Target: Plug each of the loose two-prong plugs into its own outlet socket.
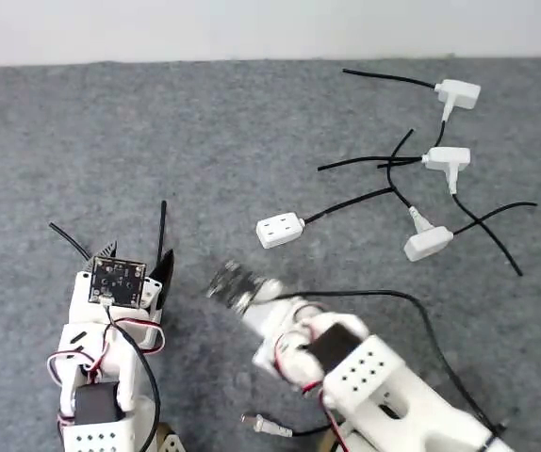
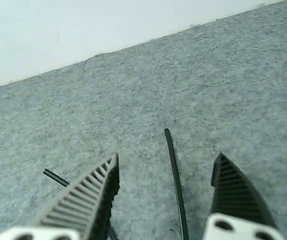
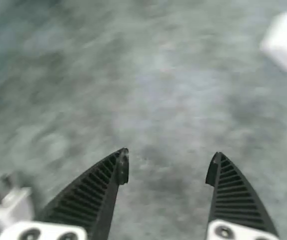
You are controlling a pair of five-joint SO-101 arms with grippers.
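Observation:
A white outlet socket [image 1: 280, 229] lies mid-table with its black cord running right. Joined white plug-and-socket pieces [image 1: 457, 92] [image 1: 448, 158] [image 1: 428, 243] lie at the far right among crossing cords. Near the front edge lies a loose two-prong plug [image 1: 266, 426]. My left gripper [image 1: 137, 256] [image 2: 166, 157] is open low over the carpet, a black cable [image 2: 176, 175] running between its fingers. My right gripper [image 1: 231, 282] [image 3: 168, 160] is open and holds nothing, just short of the socket [image 3: 286, 42]. A white two-prong plug [image 3: 8, 205] lies beside one finger.
Grey carpet [image 1: 204, 141] covers the table up to a white wall at the back. Two loose black cable ends [image 1: 162, 226] [image 1: 68, 237] lie by the left gripper. A black cord [image 1: 412, 306] loops over the right arm.

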